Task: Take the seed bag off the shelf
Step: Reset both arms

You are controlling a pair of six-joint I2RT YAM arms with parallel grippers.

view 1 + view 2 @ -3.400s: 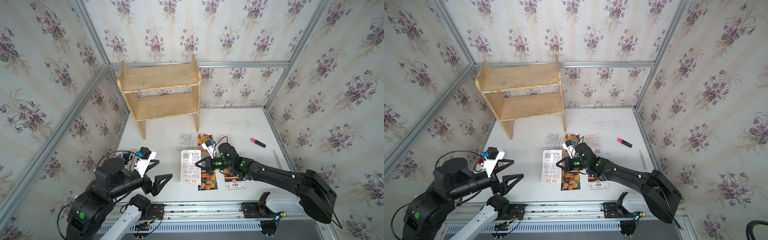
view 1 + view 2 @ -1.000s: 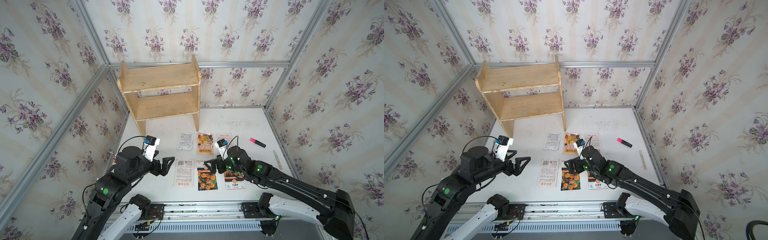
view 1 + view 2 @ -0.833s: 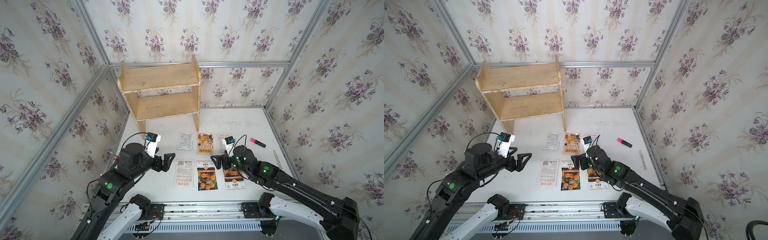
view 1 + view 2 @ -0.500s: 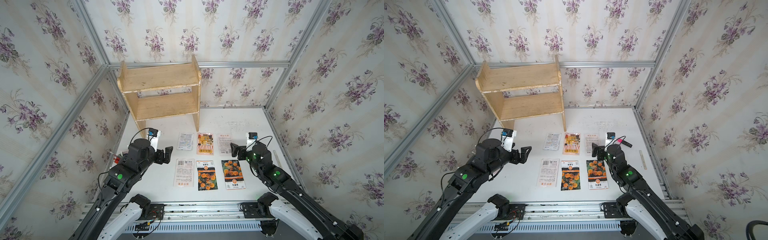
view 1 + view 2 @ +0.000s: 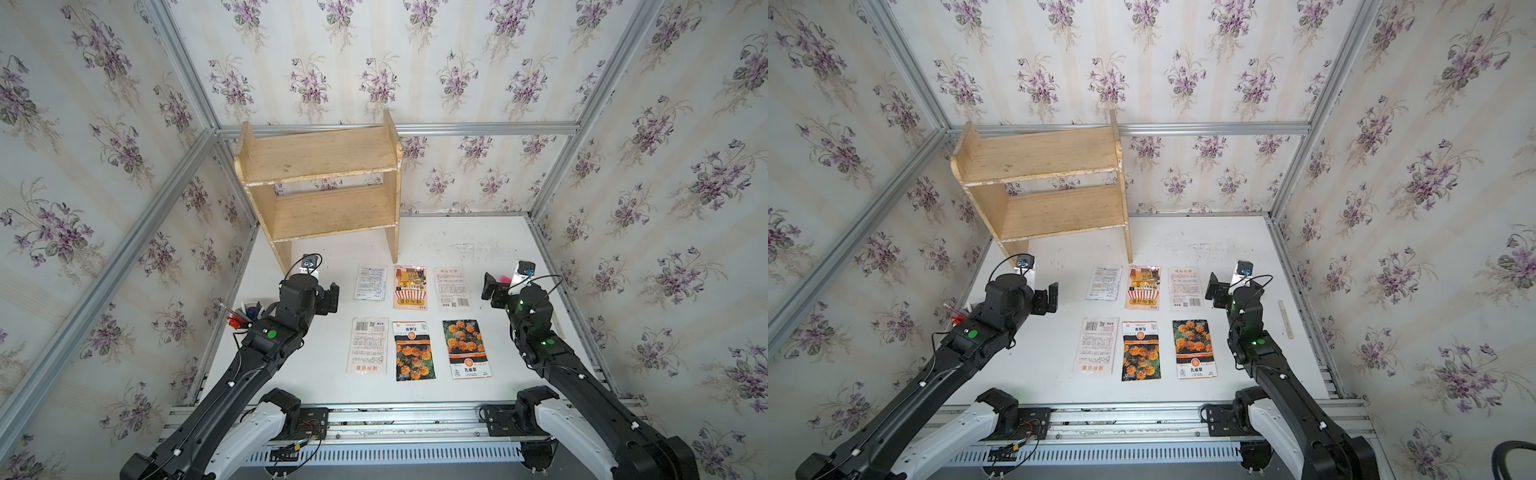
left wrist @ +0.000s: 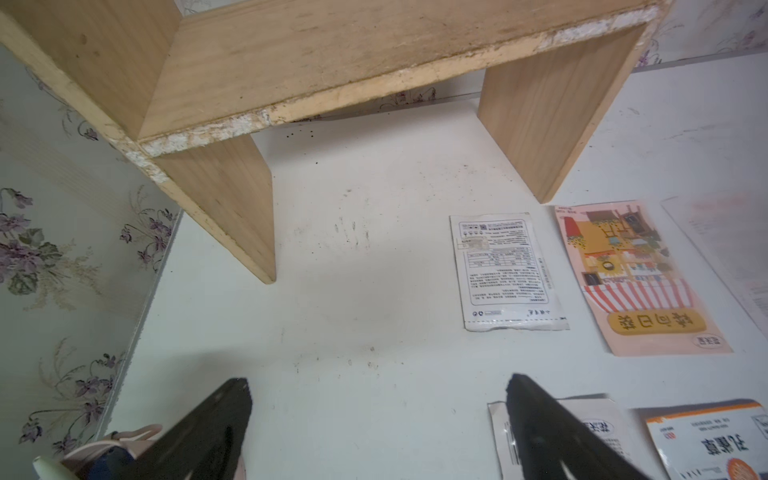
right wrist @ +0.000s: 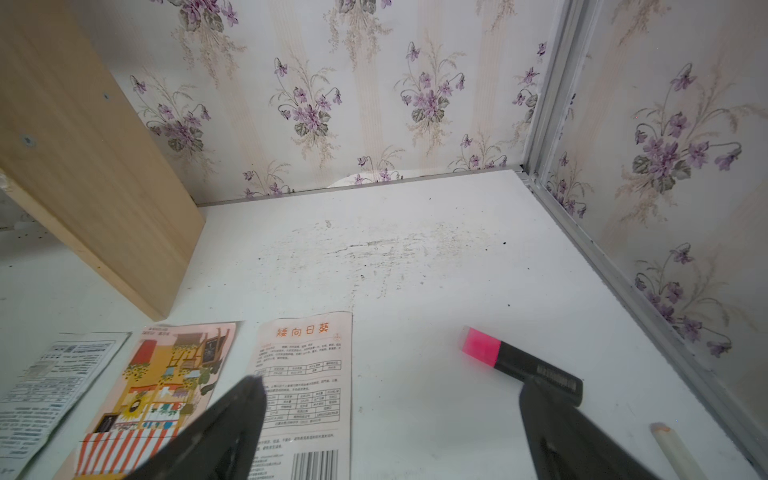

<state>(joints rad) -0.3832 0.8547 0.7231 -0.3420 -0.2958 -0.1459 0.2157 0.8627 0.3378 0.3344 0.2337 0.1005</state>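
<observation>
Seed bags (image 5: 409, 286) lie off the shelf (image 5: 324, 156), between both wide-spread jaws.

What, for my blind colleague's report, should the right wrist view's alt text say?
The right arm's open black fingers hover empty over a white table. Three seed packets lie flat by the wooden shelf; a pink highlighter lies apart.

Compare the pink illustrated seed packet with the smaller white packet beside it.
The pink illustrated packet shows a colourful picture with red-and-white stripes; the white packet shows only small black print. The pink illustrated packet is longer than the white packet. Both lie flat on the table, side by side, in front of the shelf.
</observation>
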